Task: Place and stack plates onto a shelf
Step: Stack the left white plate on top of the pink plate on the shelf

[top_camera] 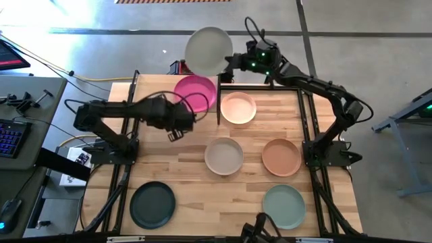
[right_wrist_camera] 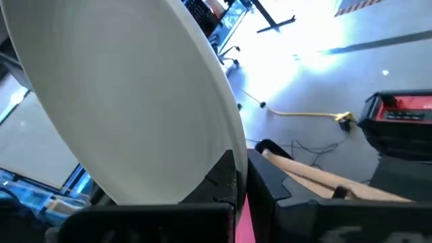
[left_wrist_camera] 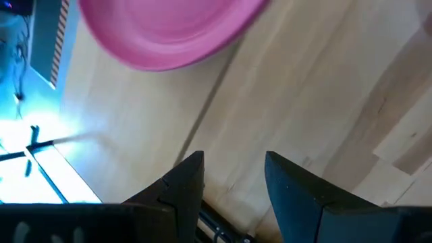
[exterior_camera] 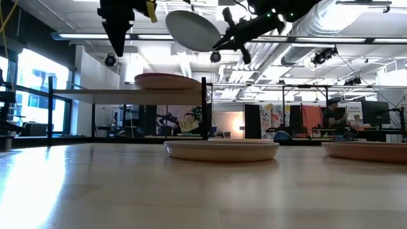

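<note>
My right gripper (top_camera: 231,62) is shut on the off-white plate (top_camera: 209,50), held in the air beyond the table's far edge, above and behind the shelf (exterior_camera: 127,95). The magenta plate (top_camera: 196,93) rests flat on the shelf panel, next to a black post (top_camera: 218,108). My left gripper (top_camera: 177,129) is open and hovers just on the near-left side of the magenta plate (left_wrist_camera: 169,30), touching nothing. In the low view it (exterior_camera: 119,38) points down above the shelf. No separate pink plate shows. My right gripper (right_wrist_camera: 241,162) pinches the off-white plate's rim (right_wrist_camera: 226,145) between its two fingers, on the edge toward the table's right. The fingers come in from the right, roughly level. The plate (exterior_camera: 194,28) is lifted clear and tilted.
The peach plate (top_camera: 238,108) lies just right of the shelf post. Beige (top_camera: 223,155) and terracotta (top_camera: 281,156) plates sit mid-table, with dark green (top_camera: 152,204) and sage green (top_camera: 283,206) plates near the front edge. Bare wood lies between them.
</note>
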Controlling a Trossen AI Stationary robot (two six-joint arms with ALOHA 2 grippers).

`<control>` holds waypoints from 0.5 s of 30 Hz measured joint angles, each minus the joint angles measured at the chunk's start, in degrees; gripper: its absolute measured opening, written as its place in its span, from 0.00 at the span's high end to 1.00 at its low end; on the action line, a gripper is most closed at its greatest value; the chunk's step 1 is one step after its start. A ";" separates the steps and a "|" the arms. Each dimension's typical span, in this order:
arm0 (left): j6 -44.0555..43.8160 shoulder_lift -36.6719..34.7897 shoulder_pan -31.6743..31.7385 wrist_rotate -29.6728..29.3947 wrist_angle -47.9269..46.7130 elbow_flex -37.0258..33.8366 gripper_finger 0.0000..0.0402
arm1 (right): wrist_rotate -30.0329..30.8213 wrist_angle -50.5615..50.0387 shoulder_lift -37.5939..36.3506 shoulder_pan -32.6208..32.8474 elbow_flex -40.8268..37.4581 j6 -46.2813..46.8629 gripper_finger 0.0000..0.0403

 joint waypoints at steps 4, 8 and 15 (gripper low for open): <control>0.00 -3.39 2.22 0.50 -0.03 0.00 0.64 | -1.97 0.00 0.00 -0.88 0.51 -0.05 1.00; -0.08 -7.81 3.58 1.91 -0.09 0.00 0.64 | -2.49 -6.36 0.31 -0.91 5.16 -3.82 1.00; -3.30 -14.40 4.31 2.19 -0.11 0.00 0.64 | -2.54 -23.42 5.15 -0.17 19.93 -10.22 1.00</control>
